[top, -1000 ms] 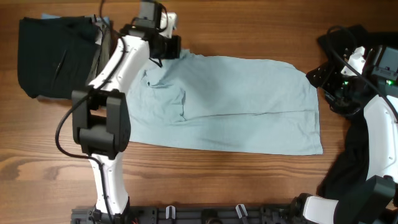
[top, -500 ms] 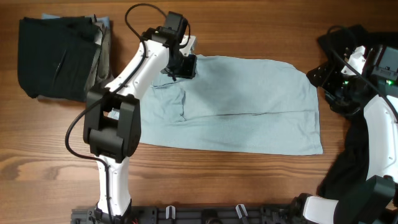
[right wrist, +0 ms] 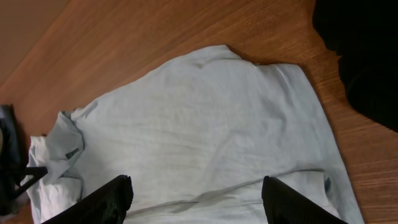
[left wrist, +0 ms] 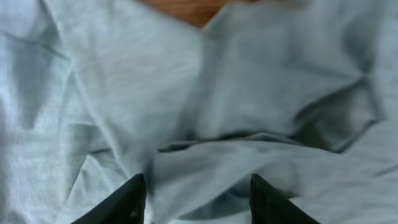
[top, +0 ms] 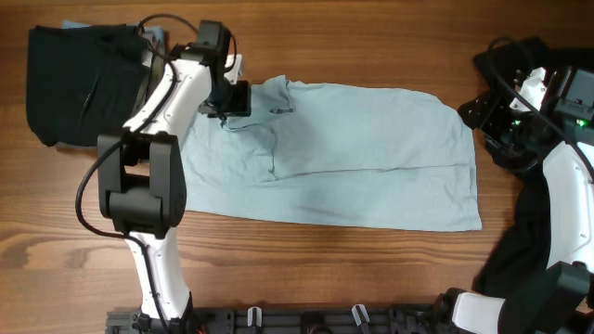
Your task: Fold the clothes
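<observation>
The light-blue T-shirt lies spread flat across the middle of the bench, with its top left corner bunched up into soft folds. My left tool hangs right over that bunched corner. Its fingers are apart and nothing is clamped between them as far as I can see. The close view there is blurry, so a thin fold might be brushing one finger. My right tool sits off past the shirt's right edge, fingers apart and empty too. Here is what worries me. If I close the left tool on that lumpy spot, I could pinch two or three layers at once, and then the fold would come out crooked. If I grab only the top fold, it may slip out when I pull. If I pull before the other side is held, the whole shirt could slide on the wood and lose its flat shape. The left arm also reaches across close to the folded dark stack, so a wide swing could knock it. On the right, the black heap lies under my right arm, and it could catch and get dragged onto the blue shirt.
</observation>
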Motion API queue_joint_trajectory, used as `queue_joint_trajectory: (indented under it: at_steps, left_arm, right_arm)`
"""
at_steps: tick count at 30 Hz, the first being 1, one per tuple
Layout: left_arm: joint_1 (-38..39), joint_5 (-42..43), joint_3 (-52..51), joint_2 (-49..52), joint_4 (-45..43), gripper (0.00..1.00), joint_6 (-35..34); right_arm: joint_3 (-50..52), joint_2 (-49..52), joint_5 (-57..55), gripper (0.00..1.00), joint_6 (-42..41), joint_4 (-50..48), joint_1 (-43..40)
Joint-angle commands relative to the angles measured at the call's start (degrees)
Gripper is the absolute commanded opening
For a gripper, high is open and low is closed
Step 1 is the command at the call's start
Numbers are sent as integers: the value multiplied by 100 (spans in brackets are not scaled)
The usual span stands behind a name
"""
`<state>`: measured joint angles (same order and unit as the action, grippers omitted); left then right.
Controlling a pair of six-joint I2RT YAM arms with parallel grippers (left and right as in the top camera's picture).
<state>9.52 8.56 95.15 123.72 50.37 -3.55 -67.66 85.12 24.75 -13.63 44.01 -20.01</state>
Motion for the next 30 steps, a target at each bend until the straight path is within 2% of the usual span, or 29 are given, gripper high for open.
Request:
queue_joint_trajectory:
  at_steps: [1, 3, 4, 5, 8, 15, 20, 25, 30]
  left_arm:
    - [-22, -31, -315, -157, -210, 53, 11]
    - [-22, -31, -389, -157, -291, 47, 11]
    - [-22, -31, -393, -157, -291, 40, 11]
    - [-31, -31, -391, -157, -289, 24, 11]
    - [-61, -33, -385, -179, -286, 5, 11]
    - [-219, -48, -116, -372, -315, 4, 9]
    - [-348, -107, -20, -730, -977, 4, 9]
    - [-396, -212, -20, -977, -1690, 4, 9]
    - [-396, -223, -20, -999, -1827, 4, 9]
  right_arm:
    - [7, -15, -83, 72, -52, -28, 24]
    - [7, -15, -83, 72, -55, -28, 24]
    - [7, -15, -83, 72, -52, -28, 24]
    - [7, -15, -83, 72, -55, -28, 24]
    - [7, -15, -83, 72, -52, -37, 24]
    - [7, -15, -87, 75, -50, -199, 24]
    - [7, -15, -199, 75, -50, -643, 24]
    - [7, -13, -1045, 75, -50, -1180, 24]
    - [7, 205, -1674, 75, -22, -1672, 24]
